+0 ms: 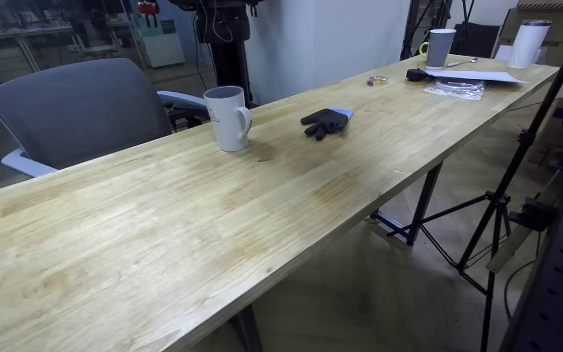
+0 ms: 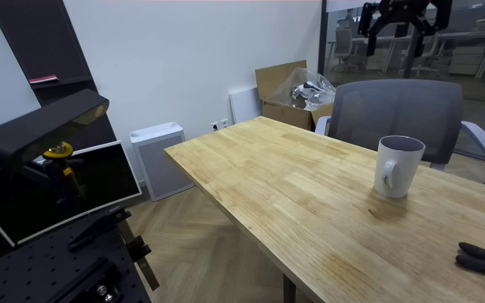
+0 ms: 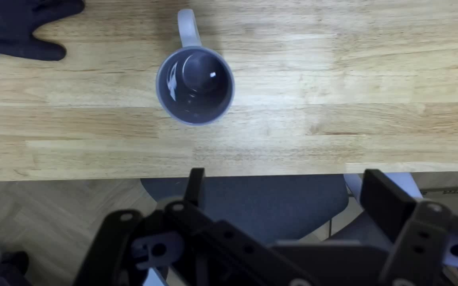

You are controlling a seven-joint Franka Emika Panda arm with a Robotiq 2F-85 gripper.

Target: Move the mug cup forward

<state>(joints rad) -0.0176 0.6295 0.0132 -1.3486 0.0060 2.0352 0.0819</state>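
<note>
1. Mug [image 3: 195, 85] stood upright on the table [image 1: 164, 234], its inner bottom showing.
2. Gripper [image 3: 284, 176] hung above table height, jaws wide apart.
3. Box [image 2: 286, 114] beyond the table's corner held clear plastic [image 2: 318, 100] and something white [image 2: 300, 90].
4. Grey cup [image 1: 441, 49] and tumbler [image 1: 528, 45], insides hidden, stood on the table.

On the wooden table [image 3: 312, 91] in my wrist view, a mug [image 3: 195, 88] stands at eleven o'clock, a black glove [image 3: 16, 29] at ten

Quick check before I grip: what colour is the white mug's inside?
Dark grey; the inside of the white mug shows best in the wrist view.
</note>
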